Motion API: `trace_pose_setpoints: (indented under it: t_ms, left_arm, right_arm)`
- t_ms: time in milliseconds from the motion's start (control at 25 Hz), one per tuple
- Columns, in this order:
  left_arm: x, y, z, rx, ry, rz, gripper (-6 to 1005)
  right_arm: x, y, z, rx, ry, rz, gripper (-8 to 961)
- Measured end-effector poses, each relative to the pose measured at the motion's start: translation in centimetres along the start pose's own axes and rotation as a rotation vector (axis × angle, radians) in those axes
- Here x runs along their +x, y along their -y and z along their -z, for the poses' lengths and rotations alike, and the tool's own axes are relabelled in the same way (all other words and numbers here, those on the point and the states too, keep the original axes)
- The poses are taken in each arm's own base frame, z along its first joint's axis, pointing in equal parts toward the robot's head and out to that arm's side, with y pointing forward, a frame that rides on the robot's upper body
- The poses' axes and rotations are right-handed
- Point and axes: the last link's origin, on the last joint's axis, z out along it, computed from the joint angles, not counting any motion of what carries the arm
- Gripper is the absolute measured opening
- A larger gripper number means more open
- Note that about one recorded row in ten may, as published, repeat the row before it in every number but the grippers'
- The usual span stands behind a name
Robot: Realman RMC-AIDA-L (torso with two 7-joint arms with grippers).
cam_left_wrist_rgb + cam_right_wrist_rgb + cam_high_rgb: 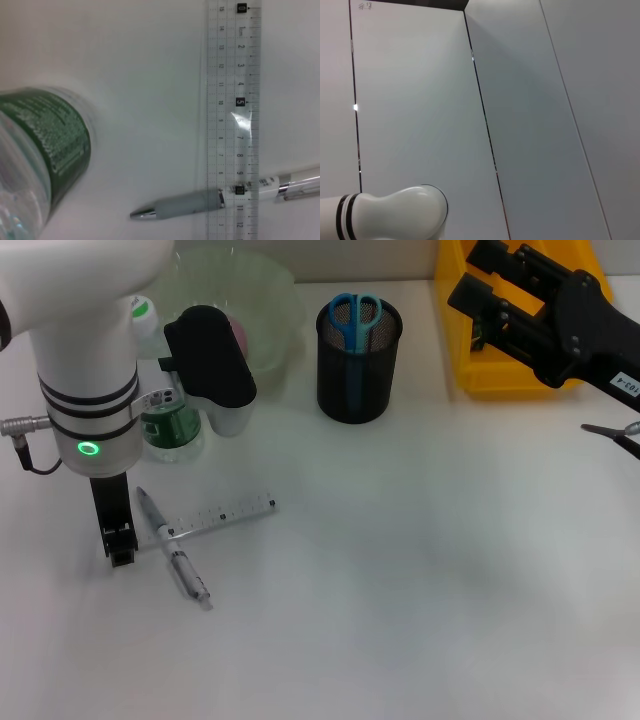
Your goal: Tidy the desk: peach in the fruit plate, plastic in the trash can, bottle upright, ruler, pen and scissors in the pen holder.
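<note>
Clear ruler (215, 517) flat on the white desk (420, 580), at the near left, running left to right. Grey pen (172, 546) lying across its left part and touching it, tip toward the far left; in the left wrist view, the pen (210, 201) passes under the transparent ruler (233, 115) near the ten mark. Left gripper (120, 543) pointed down at the desk just beside the ruler's left end, left of the pen; released or clenched, cannot tell, with nothing seen in its grasp. Just beyond, farther from the robot, a green-labelled bottle (173, 430), largely hidden behind the left arm, so upright or tilted cannot be told. Behind the bottle, at the far left, a pale green fruit plate (265, 300) with the pink peach (239, 336) inside. To the right of that, a black mesh pen holder (357, 375) with blue-handled scissors (355, 314) standing in it, handles up. At the far right, a yellow trash can (495, 375). Right gripper (478, 280) raised over that can, well apart from the ruler and pen, released, claw spread, grasping nothing.
</note>
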Motion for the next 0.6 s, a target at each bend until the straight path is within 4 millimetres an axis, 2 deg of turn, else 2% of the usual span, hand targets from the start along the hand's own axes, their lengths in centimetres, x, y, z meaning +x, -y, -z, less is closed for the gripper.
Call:
trace_pose_setpoints:
  t_ms: [320, 600]
  left_arm:
    - [0.2, 0.1, 0.3, 0.006, -0.011, -0.002, 400]
    - [0.3, 0.1, 1.0, 0.015, -0.033, 0.007, 403]
  right_arm:
    - [-0.2, 0.2, 0.3, 0.016, 0.012, 0.004, 609]
    - [-0.8, 0.5, 2.1, 0.090, 0.063, 0.016, 608]
